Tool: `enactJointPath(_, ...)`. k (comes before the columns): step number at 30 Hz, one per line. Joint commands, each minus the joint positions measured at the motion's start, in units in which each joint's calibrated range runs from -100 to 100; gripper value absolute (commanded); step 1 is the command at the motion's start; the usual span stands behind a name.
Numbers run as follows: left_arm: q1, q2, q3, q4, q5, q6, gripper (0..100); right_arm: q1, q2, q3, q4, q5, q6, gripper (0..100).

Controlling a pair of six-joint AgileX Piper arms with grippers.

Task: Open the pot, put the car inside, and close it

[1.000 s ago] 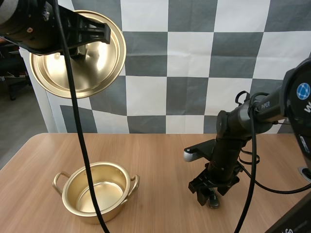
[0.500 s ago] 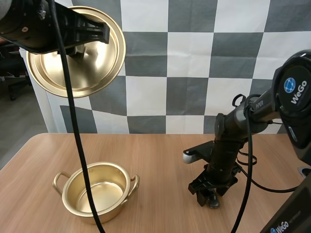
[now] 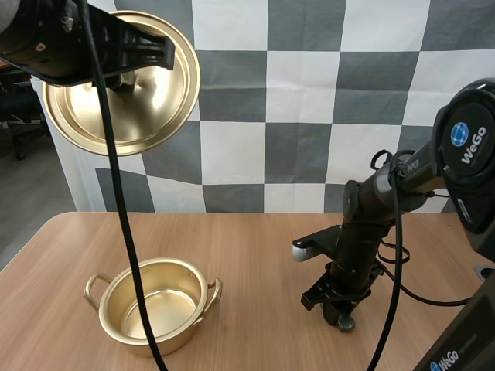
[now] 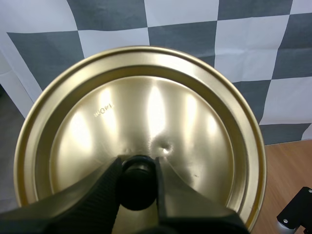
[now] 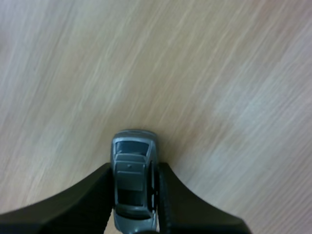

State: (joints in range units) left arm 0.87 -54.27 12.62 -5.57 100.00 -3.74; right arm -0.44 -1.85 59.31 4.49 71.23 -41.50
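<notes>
My left gripper [image 3: 128, 76] holds the golden lid [image 3: 151, 93] high in the air at the back left, tilted so its underside faces away from me. Up close, its fingers pinch the lid's black knob [image 4: 138, 187], and the left gripper [image 4: 138, 163] is shut on it. The open golden pot [image 3: 155, 304] stands empty on the table at the front left. At the right, my right gripper [image 3: 338, 311] points down at the table over the small grey toy car [image 3: 345, 321]. The car [image 5: 131, 183] sits on the wood between the fingers of the right gripper [image 5: 134, 168], which press its sides.
The wooden table [image 3: 255, 247] has bare surface between the pot and the right arm. Dark furniture stands beyond the table's left edge.
The right gripper's fingers have closed in from wide apart onto the car. The left arm with the lid has stayed where it was.
</notes>
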Motion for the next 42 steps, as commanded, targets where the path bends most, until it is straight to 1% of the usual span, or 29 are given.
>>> enactJointPath(1, 0.03, -0.06, -0.01, 0.07, 0.00, -0.02, 0, -0.04, -0.06, -0.08, 1.51, 0.43, -1.67, 0)
enactJointPath(4, 0.03, -0.06, -0.01, 0.07, 0.00, -0.02, 0, -0.04, -2.19, -1.10, 3.13, 1.59, -3.33, 0)
enactJointPath(7, 0.03, -0.06, -0.01, 0.07, 0.00, -0.02, 0, -0.04, -5.86, -4.27, 6.57, 4.99, -4.09, 0)
enactJointPath(12, 0.03, -0.06, -0.01, 0.07, 0.00, -0.02, 0, -0.04, -12.91, -10.71, 15.61, 17.80, -7.10, 0)
enactJointPath(14, 0.03, -0.06, -0.01, 0.07, 0.00, -0.02, 0, -0.04, -15.12, -12.09, 16.96, 20.78, -7.67, 0)
enactJointPath(19, 0.03, -0.18, -0.01, 0.18, 0.00, -0.02, 0, -0.04, -19.23, -13.71, 17.63, 28.02, -8.11, 0)
enactJointPath(23, 0.03, -1.03, -0.01, 0.18, 0.00, 0.10, 0, -0.04, -23.85, -13.73, 21.36, 28.77, -10.97, 0)
enactJointPath(26, 0.03, -1.76, -0.01, 0.18, 0.00, 0.10, 0, -0.04, -26.79, -15.07, 23.03, 28.77, -11.38, 0)
enactJointPath(29, 0.03, -2.80, -0.01, 0.29, 0.00, 0.10, 0, -0.04, -28.69, -19.18, 24.66, 28.77, -11.38, 0)
enactJointPath(33, 0.03, -4.53, -0.01, 0.64, 0.00, 0.10, 0, 0.11, -30.09, -24.73, 29.25, 28.77, -11.47, 0)
enactJointPath(37, 0.03, -6.70, -0.01, 2.66, 0.00, 0.10, 0, 1.92, -30.42, -26.58, 29.30, 28.77, -11.47, 0)
enactJointPath(40, 0.03, -8.61, -0.01, 4.37, 0.00, 0.10, 0, 4.66, -30.14, -26.58, 28.01, 28.77, -11.47, 0)
enactJointPath(41, 0.03, -9.07, -0.01, 5.00, 0.00, 0.10, 0, 6.50, -29.88, -26.58, 27.01, 28.77, -11.07, 0)
enactJointPath(42, 0.03, -9.50, -0.01, 5.13, 0.00, 0.10, 0, 7.32, -29.71, -26.58, 26.78, 28.77, -10.94, 0)
